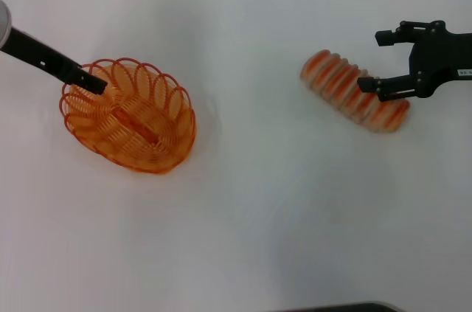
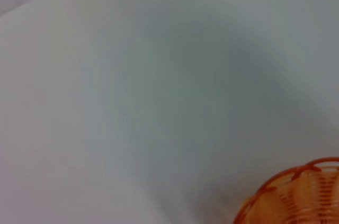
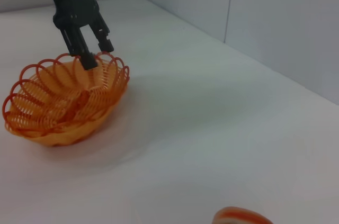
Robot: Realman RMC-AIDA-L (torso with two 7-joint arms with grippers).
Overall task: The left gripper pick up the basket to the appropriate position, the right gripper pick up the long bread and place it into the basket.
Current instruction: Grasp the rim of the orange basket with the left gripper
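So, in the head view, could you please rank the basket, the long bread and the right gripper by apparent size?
1. The basket, clearly largest.
2. The long bread.
3. The right gripper, close to the bread in extent, so that order is unsure.

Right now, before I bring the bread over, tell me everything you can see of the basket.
The basket is an oval, see-through bowl of orange wire with a looped, scalloped rim and nothing in it. It sits slightly tilted on the white table, on the robot's left, well apart from the long bread. The left gripper stands at its far rim, jaws apart, one astride the wire loops; whether they actually press the wire I cannot tell.
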